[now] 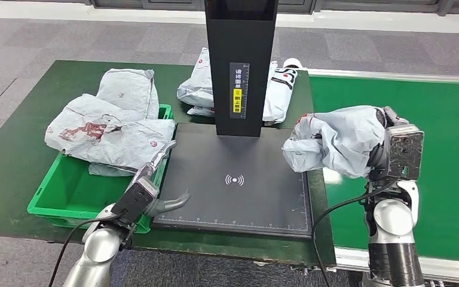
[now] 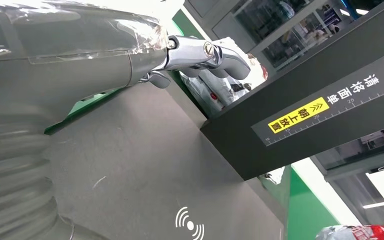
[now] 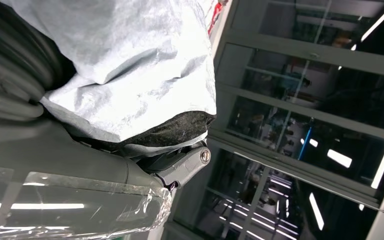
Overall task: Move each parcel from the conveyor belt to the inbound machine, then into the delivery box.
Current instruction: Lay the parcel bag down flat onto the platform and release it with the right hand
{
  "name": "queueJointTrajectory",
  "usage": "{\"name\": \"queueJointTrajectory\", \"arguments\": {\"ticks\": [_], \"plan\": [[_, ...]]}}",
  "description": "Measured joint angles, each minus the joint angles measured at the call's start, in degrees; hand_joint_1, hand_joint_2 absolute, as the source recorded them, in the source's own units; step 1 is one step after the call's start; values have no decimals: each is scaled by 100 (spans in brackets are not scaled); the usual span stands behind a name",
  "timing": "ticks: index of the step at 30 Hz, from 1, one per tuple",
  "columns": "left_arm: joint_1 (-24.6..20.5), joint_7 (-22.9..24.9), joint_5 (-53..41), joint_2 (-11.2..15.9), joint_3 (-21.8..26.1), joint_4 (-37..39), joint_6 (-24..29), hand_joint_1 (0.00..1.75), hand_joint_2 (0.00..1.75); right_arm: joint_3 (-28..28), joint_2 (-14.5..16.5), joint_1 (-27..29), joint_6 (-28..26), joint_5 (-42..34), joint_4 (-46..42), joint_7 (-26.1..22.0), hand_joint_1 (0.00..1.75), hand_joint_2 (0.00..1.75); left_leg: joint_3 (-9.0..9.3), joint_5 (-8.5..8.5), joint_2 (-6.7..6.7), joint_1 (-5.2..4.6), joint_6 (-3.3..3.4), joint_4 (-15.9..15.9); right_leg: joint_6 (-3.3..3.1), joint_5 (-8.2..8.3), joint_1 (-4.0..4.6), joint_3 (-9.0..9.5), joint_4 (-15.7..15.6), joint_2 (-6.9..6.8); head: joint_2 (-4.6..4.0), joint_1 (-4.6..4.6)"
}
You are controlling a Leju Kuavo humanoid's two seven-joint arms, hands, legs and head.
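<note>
A dark green table [image 1: 12, 149] stands on a grey tiled floor [image 1: 30, 42], with a pale strip along the far wall. On the table's left part sits a green delivery box [image 1: 60, 203] holding crumpled grey parcels [image 1: 110, 122] heaped above its rim. Just right of the box, the left hand [image 1: 155, 191] rests at the near left corner of the inbound machine's black scan plate [image 1: 239, 197], fingers spread and holding nothing; the left wrist view shows its fingers [image 2: 205, 52] extended over the plate. The plate carries a white wireless symbol [image 1: 234, 179] at its middle and a ruled scale along its edges. A black upright column [image 1: 241, 66] rises from the plate's far edge and bears a label with a yellow band [image 1: 237, 98]. Behind the column lie more grey parcels [image 1: 278, 89] on the table. Right of the plate, the right hand [image 1: 382, 152] grips a grey parcel [image 1: 334, 140], held in the air above the plate's right edge and the seam with the conveyor; the right wrist view shows the parcel [image 3: 130, 65] clasped between fingers and thumb. The bright green conveyor belt [image 1: 448, 161] runs along the right side, bordered by a pale metal rail [image 1: 394, 75]. The wrist views show glazed partitions and ceiling strip lights behind
</note>
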Motion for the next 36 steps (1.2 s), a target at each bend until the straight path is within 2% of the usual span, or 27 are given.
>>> {"name": "queueJointTrajectory", "arguments": {"ticks": [4,10,14,20,24,28,36], "plan": [[-45,-24,35,0,-35,39,-33,0,175,95,20,-301,158,-75,424,127,175,175,-7,0,1,0,0,0,2,2,-1,-4,0,3,1,0],[-234,-87,211,-6,-280,165,-101,0,175,573,200,-1432,312,-209,2058,237,175,175,-8,25,-2,0,5,2,4,19,-1,-8,0,2,0,-1],[-260,-105,287,-5,-415,236,-93,0,175,863,371,-1905,295,-241,2866,255,175,175,-11,30,-11,0,4,2,4,20,1,-7,1,-6,1,-1],[-422,-78,384,-12,-601,382,-87,0,175,1303,769,-2362,523,-303,3705,370,175,175,-17,30,-8,0,3,2,4,20,1,-17,2,-6,1,-1],[-553,-39,435,-23,-707,506,-83,0,175,1688,1109,-2482,848,-483,3947,422,173,175,-18,30,-7,1,3,2,4,19,2,-19,2,-4,0,0],[-558,-48,471,-21,-755,543,-39,0,175,1891,1324,-2488,1140,-752,4006,477,1,175,-21,30,-7,1,3,2,3,19,2,-21,2,-5,0,-1],[-564,-68,492,-17,-756,607,-10,0,175,2246,1589,-2528,1925,-1569,4236,525,0,175,-22,30,-9,1,3,2,4,19,1,-21,1,-6,0,-1]]}}
